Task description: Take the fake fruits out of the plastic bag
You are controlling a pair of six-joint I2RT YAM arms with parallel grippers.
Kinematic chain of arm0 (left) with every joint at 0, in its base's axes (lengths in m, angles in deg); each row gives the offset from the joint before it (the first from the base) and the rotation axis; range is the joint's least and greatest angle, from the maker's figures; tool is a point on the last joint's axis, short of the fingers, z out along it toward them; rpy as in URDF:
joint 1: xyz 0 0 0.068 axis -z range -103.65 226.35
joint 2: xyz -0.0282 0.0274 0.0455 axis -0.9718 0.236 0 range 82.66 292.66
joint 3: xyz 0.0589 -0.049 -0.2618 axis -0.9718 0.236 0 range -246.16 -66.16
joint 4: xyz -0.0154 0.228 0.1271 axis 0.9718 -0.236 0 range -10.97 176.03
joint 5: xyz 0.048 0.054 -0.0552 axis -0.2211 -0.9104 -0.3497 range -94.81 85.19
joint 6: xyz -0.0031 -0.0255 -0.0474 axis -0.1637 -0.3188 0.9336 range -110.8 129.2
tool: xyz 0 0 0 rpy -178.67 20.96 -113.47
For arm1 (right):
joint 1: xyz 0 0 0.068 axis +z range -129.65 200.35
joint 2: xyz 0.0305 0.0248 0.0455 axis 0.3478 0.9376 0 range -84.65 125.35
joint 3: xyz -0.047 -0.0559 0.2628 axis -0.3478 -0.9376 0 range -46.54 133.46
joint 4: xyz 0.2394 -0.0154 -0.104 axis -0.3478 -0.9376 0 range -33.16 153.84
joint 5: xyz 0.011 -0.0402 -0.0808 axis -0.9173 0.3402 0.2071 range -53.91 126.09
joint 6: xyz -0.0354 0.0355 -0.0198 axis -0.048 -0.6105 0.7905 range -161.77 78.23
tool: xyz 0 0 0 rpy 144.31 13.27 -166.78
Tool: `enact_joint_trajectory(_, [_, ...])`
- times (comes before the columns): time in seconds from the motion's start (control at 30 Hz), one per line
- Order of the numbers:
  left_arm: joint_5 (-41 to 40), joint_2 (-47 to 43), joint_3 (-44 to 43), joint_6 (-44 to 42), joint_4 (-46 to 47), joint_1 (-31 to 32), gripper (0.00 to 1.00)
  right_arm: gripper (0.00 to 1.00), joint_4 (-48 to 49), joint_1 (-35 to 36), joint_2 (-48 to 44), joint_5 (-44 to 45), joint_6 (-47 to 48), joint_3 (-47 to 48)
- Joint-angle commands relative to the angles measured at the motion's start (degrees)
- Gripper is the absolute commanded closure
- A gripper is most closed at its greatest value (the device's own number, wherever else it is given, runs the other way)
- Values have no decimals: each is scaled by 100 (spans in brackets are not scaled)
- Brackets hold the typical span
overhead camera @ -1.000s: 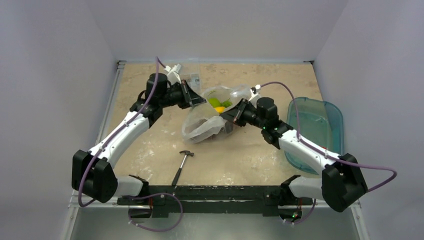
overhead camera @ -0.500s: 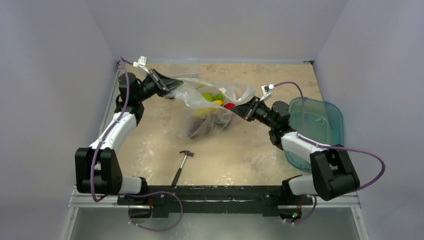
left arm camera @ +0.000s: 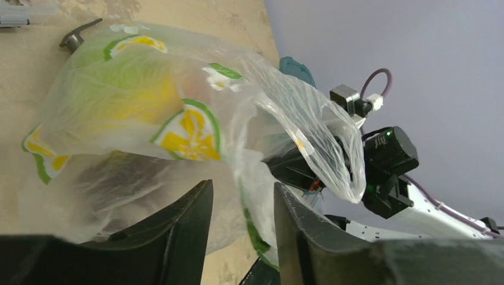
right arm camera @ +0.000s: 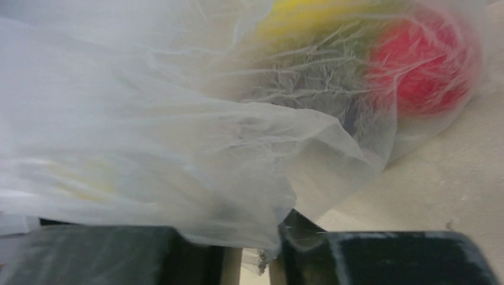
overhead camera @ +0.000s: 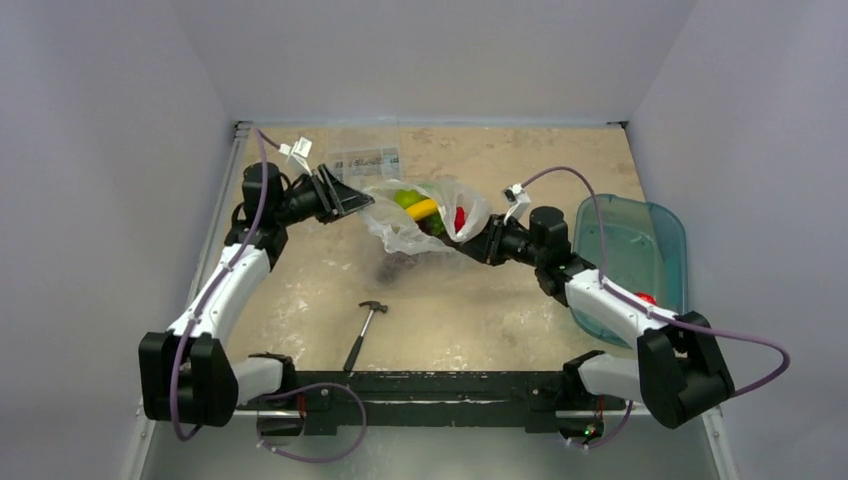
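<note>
Pale grey walls closed in three sides of a beige, marbled tabletop (overhead camera: pixel 500 310). Towards its far middle sat the thin, crinkly, transparent plastic bag (overhead camera: pixel 400 232), bunched up between the two arms. Our left wrist view showed lemon and lime slices printed on its film. Inside the bag we saw the fake fruits (overhead camera: pixel 434 224): a long yellow banana (overhead camera: pixel 422 208), a green fruit (overhead camera: pixel 404 197) just behind it, and a round red fruit (overhead camera: pixel 459 218) against the right side.

At that right side, the right gripper (overhead camera: pixel 468 238) was pushed into the bag just below the red fruit. In its own wrist view its jaws stood only narrowly parted. A fold of film hung down into the slot, and we could not tell whether it was pinched. The left gripper (overhead camera: pixel 358 201) met the bag's left edge. Its black fingers (left arm camera: pixel 178 237) stood plainly apart, with loose film trailing through the gap rather than clamped.

Nearer to us and well apart from the bag, a small hammer with a dark handle and a metal head (overhead camera: pixel 365 322) lay on the tabletop, its head pointing away. A translucent teal plastic tub (overhead camera: pixel 625 250) sat at the right edge, with the right forearm crossing its near corner. A clear flat packet (overhead camera: pixel 362 160) lay by the far wall, behind the left gripper. A black bar (overhead camera: pixel 440 385) along the near edge carried both arm bases.
</note>
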Motion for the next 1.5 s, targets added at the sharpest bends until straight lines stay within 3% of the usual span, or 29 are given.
enact_joint_trajectory(0.0, [-893, -447, -1085, -2190, -2679, 607, 53, 77, -1280, 36, -345, 828, 930, 841])
enact_joint_trajectory(0.13, [-1481, -474, -1700, -2648, -3720, 988, 43, 42, -1984, 35, -429, 1500, 1417, 1504])
enact_joint_trajectory(0.27, [-1336, -603, -1760, -2630, -3949, 994, 22, 16, -2688, 104, -595, 2213, 1801, 1955])
enact_joint_trajectory(0.37, [-963, -650, -1728, -2637, -4055, 1078, 20, 1, -2899, 235, -757, 2748, 2047, 2156])
enact_joint_trajectory(0.47, [-900, -691, -1628, -2797, -4311, 1278, 27, 1, -2949, 323, -765, 2995, 2197, 2349])
enact_joint_trajectory(0.53, [-1278, -817, -1579, -2998, -4589, 1323, 29, 1, -2973, 343, -692, 2929, 2105, 2525])
enact_joint_trajectory(0.7, [-2725, -1277, -2404, -3804, -5118, 1324, 21, 1, -2822, 414, -694, 2867, 1745, 2459])
enact_joint_trajectory(0.8, [-3439, -1384, -2805, -3847, -4503, 1324, 18, 1, -2655, 412, -712, 2882, 1560, 2258])
enact_joint_trajectory(0.93, [-3137, -1143, -2850, -4034, -2890, 1324, 15, 14, -2282, 420, -712, 2624, 1332, 2059])
enact_joint_trajectory(1.0, [-3051, -768, -3106, -4327, -2522, 1321, 15, 18, -2152, 415, -647, 2486, 1256, 2012])
enact_joint_trajectory(1.1, [-2257, 64, -3501, -5008, -2162, 1328, 13, 19, -2100, 415, -531, 2402, 1238, 2040])
enact_joint_trajectory(1.33, [-1053, 1729, -4638, -6640, -2952, 1519, 12, 24, -2104, 419, -517, 2323, 1331, 2121])
enact_joint_trajectory(1.47, [-866, 1965, -4418, -7618, -3098, 1830, 10, 24, -2057, 420, -480, 2230, 1293, 2126])
